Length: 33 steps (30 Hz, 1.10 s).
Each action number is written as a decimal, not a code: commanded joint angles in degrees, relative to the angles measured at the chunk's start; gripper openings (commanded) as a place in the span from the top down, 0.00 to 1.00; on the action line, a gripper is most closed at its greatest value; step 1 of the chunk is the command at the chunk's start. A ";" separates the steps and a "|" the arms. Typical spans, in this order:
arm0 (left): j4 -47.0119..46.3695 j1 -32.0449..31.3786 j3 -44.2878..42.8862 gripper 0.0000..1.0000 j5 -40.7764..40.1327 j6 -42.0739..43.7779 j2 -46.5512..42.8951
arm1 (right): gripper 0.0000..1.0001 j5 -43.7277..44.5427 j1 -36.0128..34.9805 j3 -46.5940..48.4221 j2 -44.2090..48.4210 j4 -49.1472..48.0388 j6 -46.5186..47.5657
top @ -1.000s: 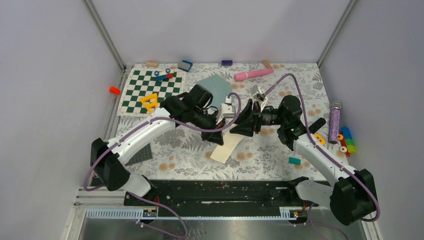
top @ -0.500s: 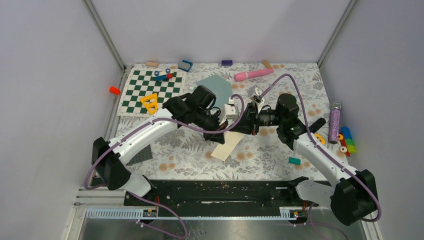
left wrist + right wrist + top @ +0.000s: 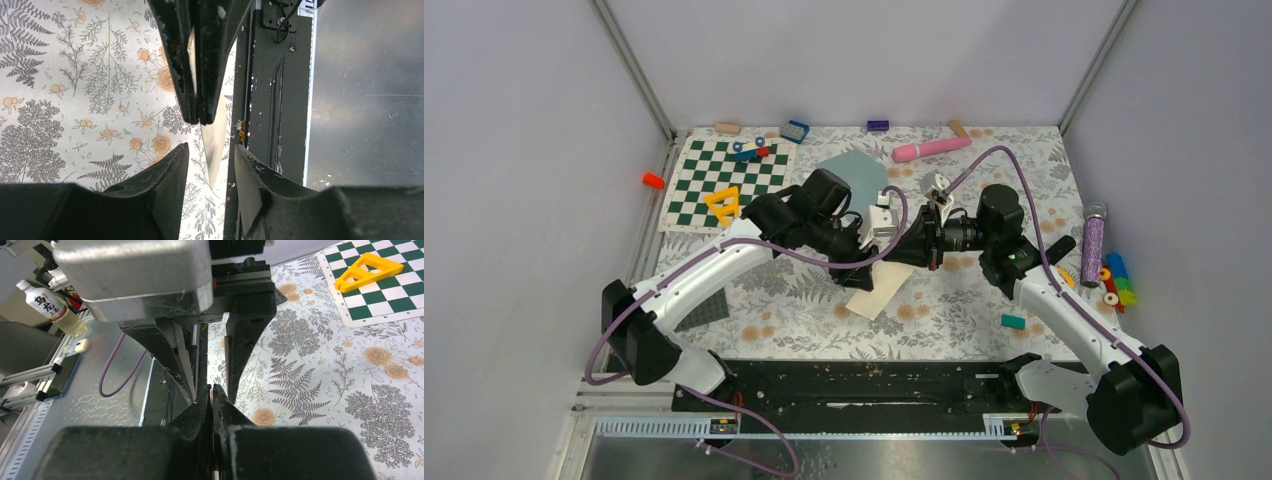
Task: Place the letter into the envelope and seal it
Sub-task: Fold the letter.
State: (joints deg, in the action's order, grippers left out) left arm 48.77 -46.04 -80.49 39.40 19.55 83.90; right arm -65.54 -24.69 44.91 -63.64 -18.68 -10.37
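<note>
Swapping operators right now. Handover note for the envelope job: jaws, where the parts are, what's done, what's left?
Left gripper: jaws open either side of the letter, not clamping it.
Right gripper: jaws shut on the letter, held tilted over the middle of the table.
Envelope: flat at the far middle of the table, partly hidden, no letter in it.
Done: letter picked up, gripped by the right gripper alone.
Left: carry the letter to the envelope, slide it in, close the flap and seal.
</note>
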 commanded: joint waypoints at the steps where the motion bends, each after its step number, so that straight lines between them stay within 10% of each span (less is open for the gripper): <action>1: -1.90 0.18 -3.65 0.58 -0.01 -0.16 -2.15 | 1.00 -0.97 -0.19 1.98 0.26 -0.68 0.73; 8: -2.13 0.78 -8.88 0.57 3.16 -2.18 0.60 | 1.00 -3.67 -0.19 1.15 -0.33 -5.55 -3.58; 22: -2.95 0.87 -7.15 0.98 6.48 -2.82 2.79 | 1.00 0.07 1.40 -0.17 1.28 -8.71 -5.33; 33: -2.46 0.87 -3.74 0.86 8.29 -1.75 1.59 | 1.00 1.95 4.12 -1.66 2.07 -17.47 -12.83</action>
State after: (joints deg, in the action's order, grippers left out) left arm 42.81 -45.04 -85.84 45.52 16.23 87.05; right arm -66.67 -22.15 42.17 -63.59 -27.94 -19.49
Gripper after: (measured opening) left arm 0.145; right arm 0.019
